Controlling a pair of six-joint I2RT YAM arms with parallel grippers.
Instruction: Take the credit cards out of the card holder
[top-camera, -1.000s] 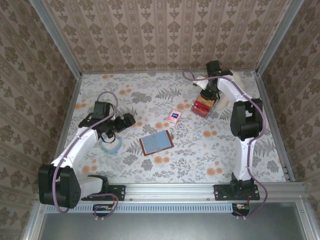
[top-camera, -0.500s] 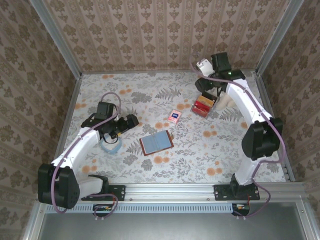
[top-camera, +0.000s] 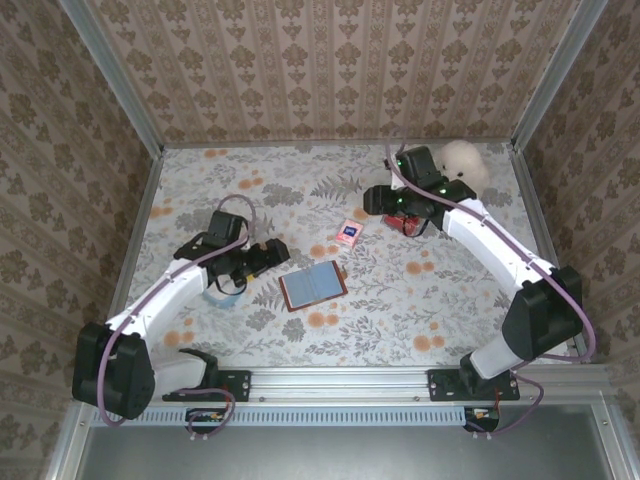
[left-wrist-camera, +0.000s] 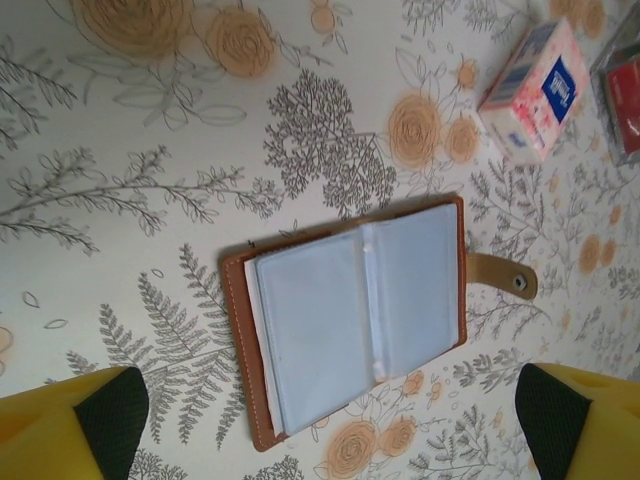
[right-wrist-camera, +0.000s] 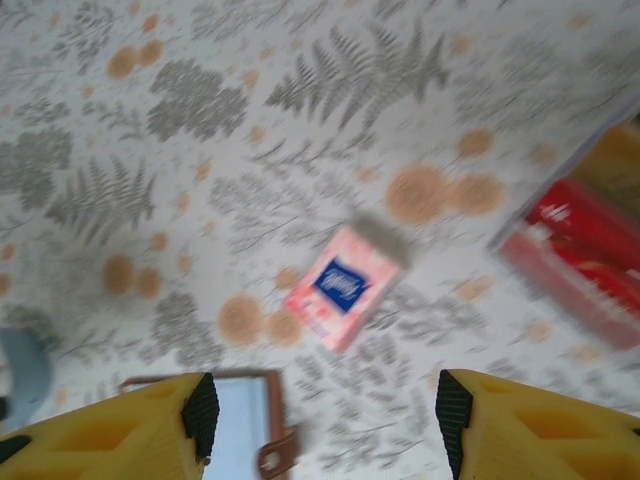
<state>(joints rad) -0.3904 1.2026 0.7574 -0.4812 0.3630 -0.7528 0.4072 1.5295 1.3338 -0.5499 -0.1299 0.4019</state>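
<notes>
The left end effector (left-wrist-camera: 330, 410) hangs released, its fingers spread wide over the holder (left-wrist-camera: 355, 320), which sits between them in the wrist view and touches neither; the right end effector (right-wrist-camera: 320, 415) is also released, with nothing between its pads, and hovers a little right of the middle of the worktop (top-camera: 450, 300), just beyond the pack (right-wrist-camera: 345, 285).

The holder lies open and flat near the middle of the worktop, slightly toward the near edge, brown cover down, pale sleeves up, snap tab (left-wrist-camera: 500, 277) sticking out to one side; the pack lies apart from it on the far side, and a red box (right-wrist-camera: 590, 260) in a clear tub sits further toward the far right corner.

The step in hand looks like the approach: no cards lie loose on the worktop, so none seems out yet (whether the sleeves are full I cannot tell). Next, the left one would need to come down and pin the cover or pinch a sleeve edge, while the right travels in to draw a card; thin, slick plastic calls for a shallow, exact pinch.

The pack carries a blue label with white lettering, too small to read; nothing else bears legible writing.
</notes>
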